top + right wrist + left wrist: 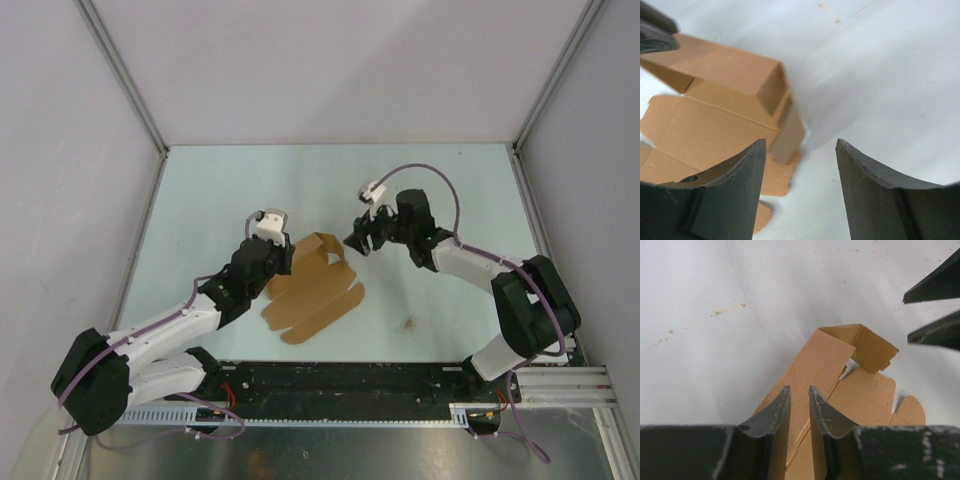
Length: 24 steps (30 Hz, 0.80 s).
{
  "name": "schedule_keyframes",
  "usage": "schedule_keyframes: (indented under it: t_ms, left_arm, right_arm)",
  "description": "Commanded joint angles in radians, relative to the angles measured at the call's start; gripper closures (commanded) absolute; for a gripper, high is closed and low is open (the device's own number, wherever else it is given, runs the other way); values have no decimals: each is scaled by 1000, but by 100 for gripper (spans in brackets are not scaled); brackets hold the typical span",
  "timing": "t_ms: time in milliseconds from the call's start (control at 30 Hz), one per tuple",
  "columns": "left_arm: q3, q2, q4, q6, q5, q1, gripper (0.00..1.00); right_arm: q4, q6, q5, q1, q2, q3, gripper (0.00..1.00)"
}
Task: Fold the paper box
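Note:
The paper box (312, 296) is a brown die-cut cardboard sheet lying mostly flat on the table, with its far end folded up into a raised corner (325, 245). My left gripper (282, 262) hovers over the sheet's left side. In the left wrist view its jaws (799, 390) stand a narrow gap apart, with the cardboard (865, 390) showing below and nothing pinched. My right gripper (358, 243) stands open just right of the raised corner. In the right wrist view (801, 145) the box's edge and bare table show between its fingers, and the rest of the box (715, 130) is to their left.
White enclosure walls with metal posts (130, 90) ring the pale table. A small dark stain (408, 322) marks the table right of the box. The arms' black base rail (400, 385) runs along the near edge. The right fingers (935, 332) show at the left wrist view's edge.

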Motion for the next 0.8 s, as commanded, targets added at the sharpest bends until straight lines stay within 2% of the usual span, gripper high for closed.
schedule_keyframes:
  t_ms: [0, 167, 367, 533, 767]
  left_arm:
    - [71, -1, 15, 28, -28, 18, 74]
    - [91, 30, 18, 34, -28, 50, 75]
    - [89, 76, 19, 44, -1, 66, 78]
    - [80, 100, 25, 39, 3, 66, 79]
    - [74, 135, 36, 34, 19, 69, 81]
  right_arm:
    - [119, 83, -12, -85, -30, 3, 38]
    - [130, 70, 60, -124, 18, 26, 40]
    - [79, -15, -49, -121, 133, 104, 47]
    - [20, -76, -8, -85, 200, 165, 52]
    - [-14, -118, -78, -61, 217, 182, 55]
